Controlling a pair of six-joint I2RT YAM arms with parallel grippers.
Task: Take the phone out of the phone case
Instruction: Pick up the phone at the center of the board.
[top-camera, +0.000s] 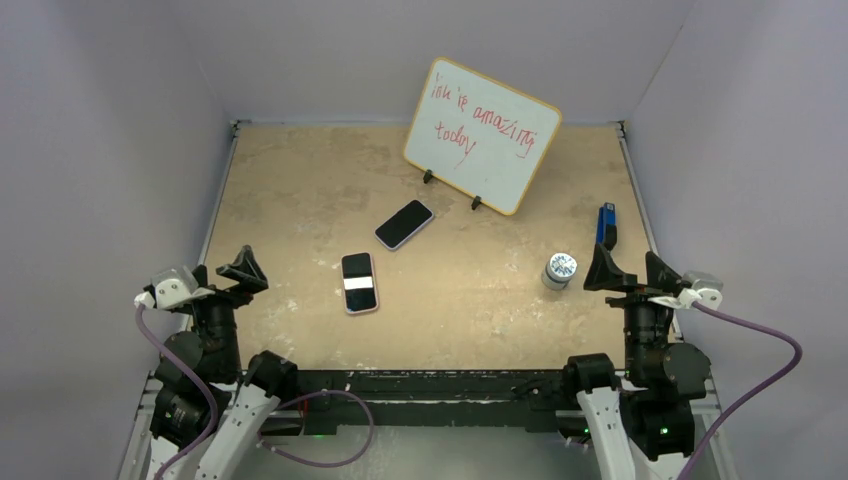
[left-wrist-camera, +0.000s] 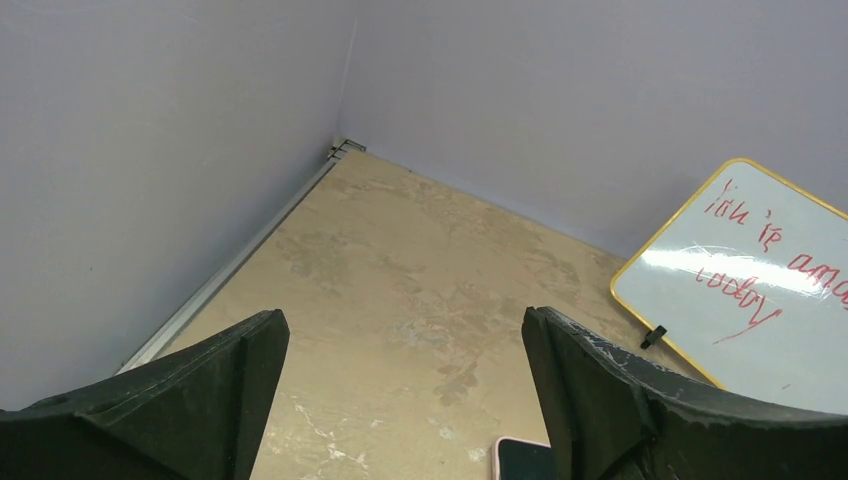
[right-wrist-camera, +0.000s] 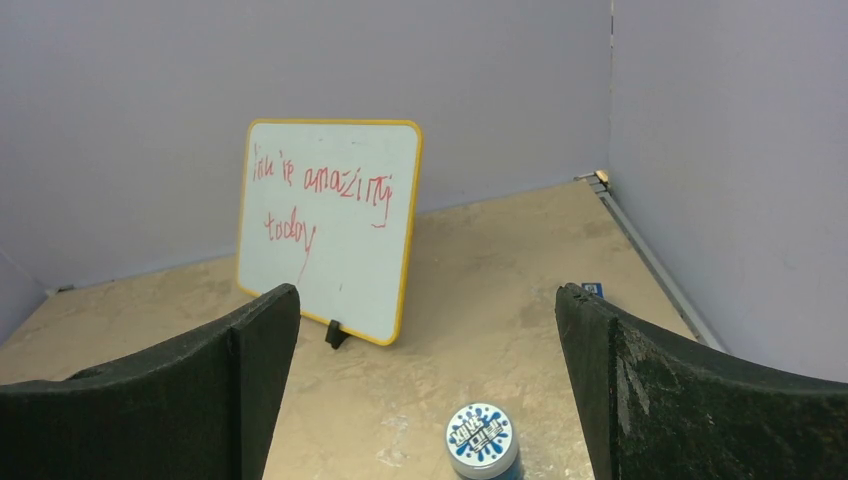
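Two phone-shaped slabs lie mid-table, apart. The nearer is the phone (top-camera: 359, 277), seated face up in a pink phone case (top-camera: 362, 312). The farther dark slab (top-camera: 404, 224) has a pale rim; we cannot tell if it is cased. One round tin (top-camera: 560, 270), lid on, contents unseen. One whiteboard (top-camera: 482, 134), one blue object (top-camera: 606, 224). Left gripper (top-camera: 238, 280) and right gripper (top-camera: 632, 275) both gape wide, holding nothing.

phone (top-camera: 360, 282) | blk, white band across screen, laid flat, face up | still seated in pink-rimmed case (top-camera: 363, 312) | found approx. mid-worktop (top-camera: 480, 320), long axis near-to-far
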